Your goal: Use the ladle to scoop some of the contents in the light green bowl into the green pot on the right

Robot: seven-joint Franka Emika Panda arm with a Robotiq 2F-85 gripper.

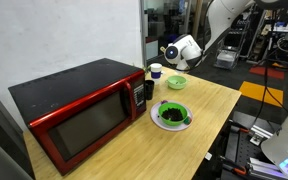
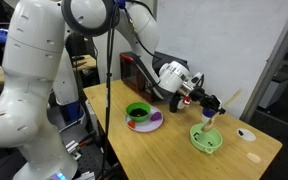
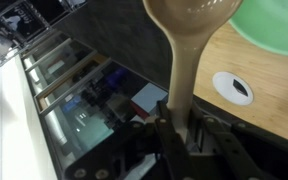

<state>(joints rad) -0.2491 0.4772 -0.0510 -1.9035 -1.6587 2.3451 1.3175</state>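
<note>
My gripper (image 3: 174,125) is shut on the handle of the ladle (image 3: 189,30), a pale wooden spoon. Its round scoop points away from the jaws, towards the light green bowl (image 3: 279,30). In an exterior view the gripper (image 2: 208,104) hangs just above the light green bowl (image 2: 207,139), with the ladle (image 2: 210,120) reaching down over it. The green pot (image 2: 138,112) stands on a white plate, apart from the bowl. In the opposite exterior view the gripper (image 1: 171,54) is above the bowl (image 1: 176,82), and the pot (image 1: 172,114) is nearer the table's front.
A red and black microwave (image 1: 79,110) takes up one end of the wooden table (image 1: 209,105). A small white cup with a blue band (image 1: 155,71) stands beside the bowl; part of it shows in the wrist view (image 3: 232,88). The table edge runs close by the bowl (image 2: 269,150).
</note>
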